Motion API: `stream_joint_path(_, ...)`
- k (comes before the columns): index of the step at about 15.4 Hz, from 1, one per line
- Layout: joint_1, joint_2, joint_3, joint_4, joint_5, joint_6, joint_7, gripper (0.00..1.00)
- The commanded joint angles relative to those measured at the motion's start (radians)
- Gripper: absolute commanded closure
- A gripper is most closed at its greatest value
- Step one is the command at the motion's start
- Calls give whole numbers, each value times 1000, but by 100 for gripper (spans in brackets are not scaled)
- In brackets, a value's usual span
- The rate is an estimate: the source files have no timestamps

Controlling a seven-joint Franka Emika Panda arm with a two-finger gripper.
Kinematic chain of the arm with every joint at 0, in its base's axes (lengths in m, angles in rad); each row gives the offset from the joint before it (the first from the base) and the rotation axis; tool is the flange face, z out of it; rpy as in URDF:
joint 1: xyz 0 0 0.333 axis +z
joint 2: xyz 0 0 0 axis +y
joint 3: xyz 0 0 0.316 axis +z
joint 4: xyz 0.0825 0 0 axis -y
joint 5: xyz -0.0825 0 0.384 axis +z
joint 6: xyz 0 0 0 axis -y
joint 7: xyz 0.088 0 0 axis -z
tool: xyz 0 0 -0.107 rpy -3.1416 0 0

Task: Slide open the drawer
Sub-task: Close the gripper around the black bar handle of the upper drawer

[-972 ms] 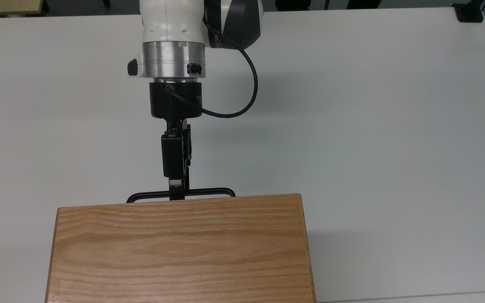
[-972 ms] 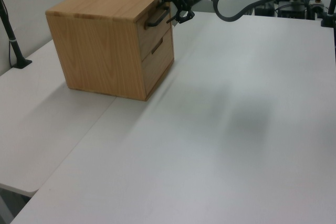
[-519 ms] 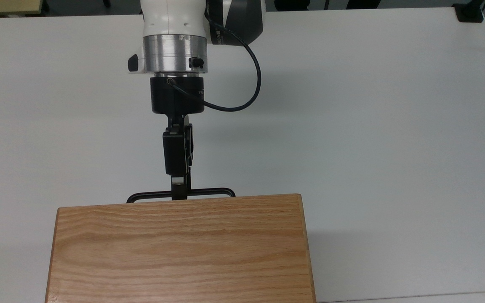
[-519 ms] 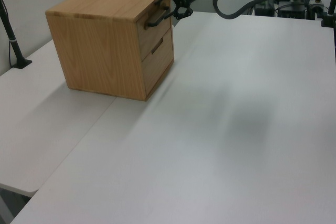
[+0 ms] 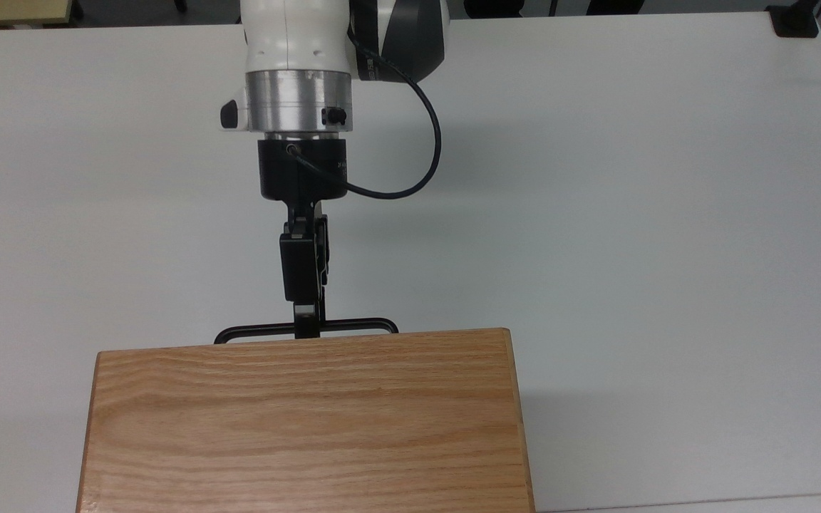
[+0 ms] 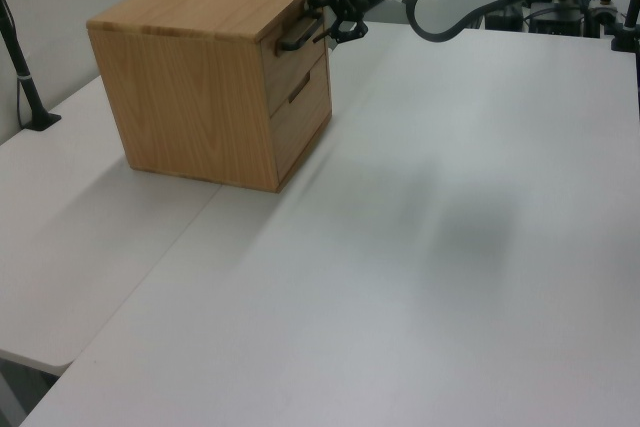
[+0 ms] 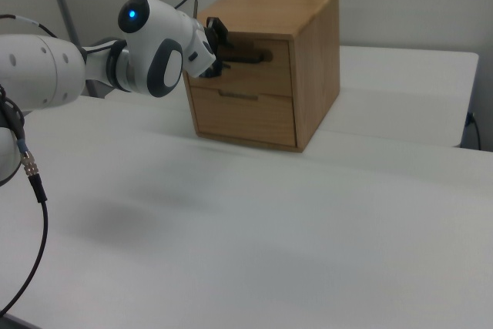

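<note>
The drawer is the upper of two in a light oak cabinet, and its front sits flush with the cabinet. Its thin black bar handle sticks out past the cabinet's edge in the top view. My gripper reaches the middle of that bar from the white arm's side. In the left view the gripper stands open, with one finger above the handle and one below it. The right view has the gripper against the handle.
A lower drawer with a small pull sits under the top one. The white table spreads wide on the top view's right. A black post stands at the left view's left, and a black clamp at the table's corner.
The wrist rose a little, came back down, and ended slightly further to the top view's right along the handle. The drawer has not moved.
</note>
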Motion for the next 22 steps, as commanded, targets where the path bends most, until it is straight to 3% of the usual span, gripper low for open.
stream_joint_path(1,6,-16,-3,-31,-3,1,21,49)
stream_joint_path(3,6,-18,-3,-29,3,1,23,58)
stream_joint_path(5,3,-18,-3,-28,6,1,38,59)
stream_joint_path(9,-1,-16,-3,-29,4,1,51,76)
stream_joint_path(15,-9,-25,-3,-46,6,1,58,76)
stream_joint_path(18,-9,-36,-3,-75,4,1,58,81)
stream_joint_path(19,-9,-41,-3,-78,4,1,58,84)
stream_joint_path(21,-9,-45,-3,-86,3,0,57,100)
stream_joint_path(22,-9,-45,-3,-86,3,0,57,100)
